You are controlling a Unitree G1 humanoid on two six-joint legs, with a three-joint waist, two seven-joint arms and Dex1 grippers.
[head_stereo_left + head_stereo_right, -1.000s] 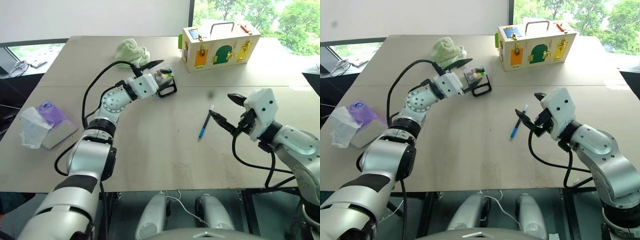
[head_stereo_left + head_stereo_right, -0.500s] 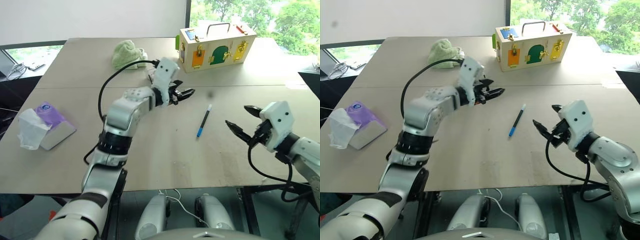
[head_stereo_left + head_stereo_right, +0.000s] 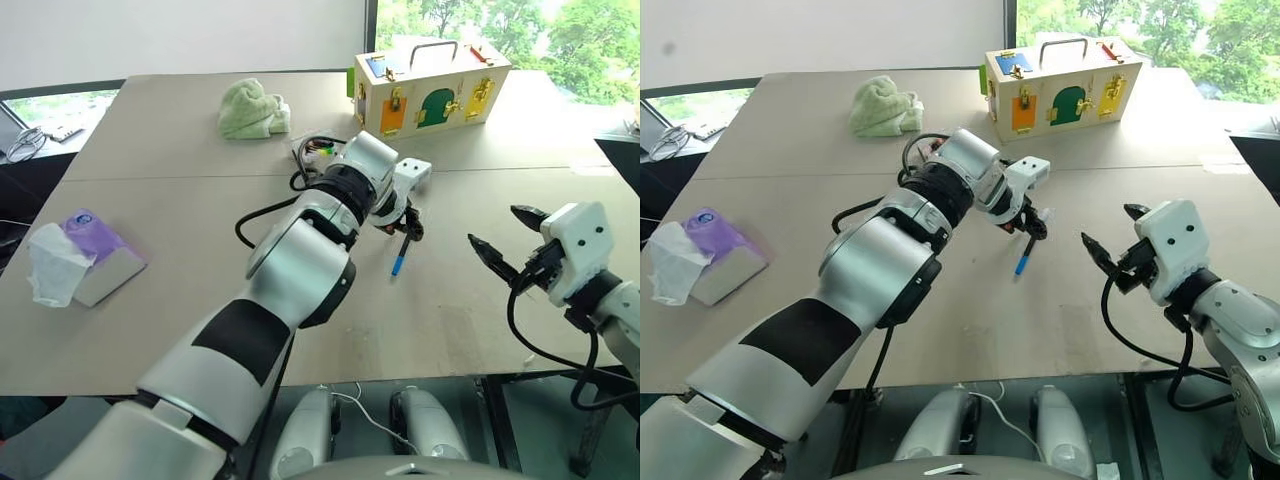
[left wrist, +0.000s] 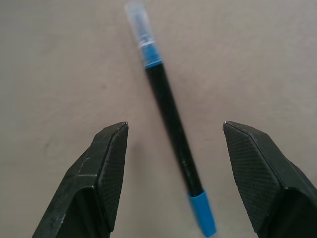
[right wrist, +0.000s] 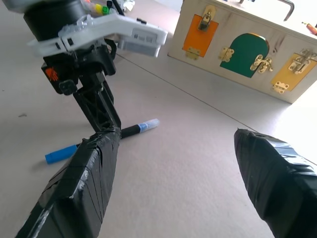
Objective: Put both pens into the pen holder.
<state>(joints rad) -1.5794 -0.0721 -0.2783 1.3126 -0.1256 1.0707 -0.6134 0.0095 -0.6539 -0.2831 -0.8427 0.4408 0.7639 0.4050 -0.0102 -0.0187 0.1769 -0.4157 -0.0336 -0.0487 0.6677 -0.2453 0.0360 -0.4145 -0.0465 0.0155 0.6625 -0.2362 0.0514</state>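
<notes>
A black pen (image 3: 399, 260) with a blue end and a whitish tip lies flat on the table's middle. My left gripper (image 3: 408, 228) points down right over it, open. In the left wrist view the pen (image 4: 171, 114) lies between the two fingers (image 4: 106, 163), touching neither. The pen holder (image 3: 318, 150), a small clear box, stands behind my left arm, mostly hidden, with coloured tips showing inside. The other pen is hidden. My right gripper (image 3: 493, 225) hovers open and empty to the right of the pen.
A yellow wooden latch box (image 3: 430, 85) with a handle stands at the back right. A green cloth (image 3: 250, 108) lies at the back centre. A tissue pack (image 3: 85, 255) sits near the left edge. My left arm's cable loops over the table.
My left arm swung right and down from the pen holder to the blue-ended pen, its wrist rolling to point downward. My right gripper drew back a little to the right.
</notes>
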